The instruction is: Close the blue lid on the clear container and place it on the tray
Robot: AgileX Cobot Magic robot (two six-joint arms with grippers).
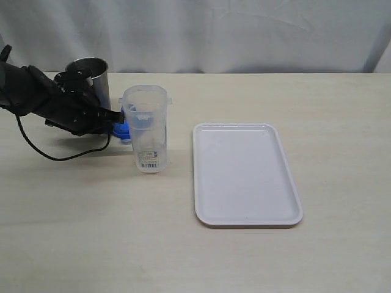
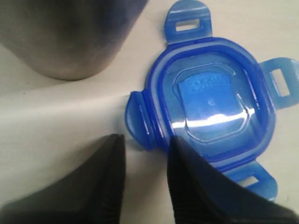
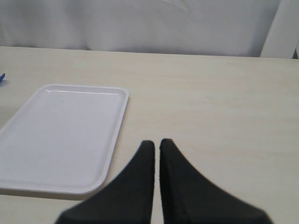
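Note:
The blue lid (image 2: 212, 100) lies flat on the table behind the clear container (image 1: 146, 125), showing as a blue patch (image 1: 122, 129) in the exterior view. The container stands upright and open-topped, left of the white tray (image 1: 244, 177). My left gripper (image 2: 147, 140) is low at the lid's edge, open, with one flap's end between its fingertips. One finger (image 2: 187, 172) overlaps the lid's rim; the other (image 2: 110, 168) stands apart from the flap. In the exterior view this gripper (image 1: 116, 116) is just left of the container. My right gripper (image 3: 156, 142) is shut and empty, beside the tray (image 3: 60, 135).
A grey metal cup (image 1: 91, 76) stands right behind my left arm and close to the lid; it fills a corner of the left wrist view (image 2: 70, 32). The arm's black cable (image 1: 55, 155) trails over the table to the left. A white curtain backs the table.

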